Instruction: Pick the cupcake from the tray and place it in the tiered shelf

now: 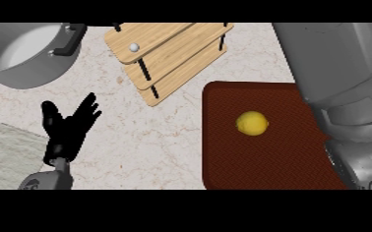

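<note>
Looking steeply down, I see my left hand (67, 128) nearest me at the lower left, black, held over the pale marbled stone table (145, 142) with its fingers spread wide and straight, holding nothing. At the right edge my grey right forearm (341, 103) runs up the view; its hand is out of sight. Just beside that forearm lies a dark reddish-brown rectangular tray (240, 167), and near its middle sits the cupcake (252, 124), seen as a small round yellow shape, well apart from my left hand. Farther away, at top centre, stands the light wooden tiered shelf (170, 54), with a small white ball (134, 46) on its top board. At the far left sits a grey metal pot (33, 54).
</note>
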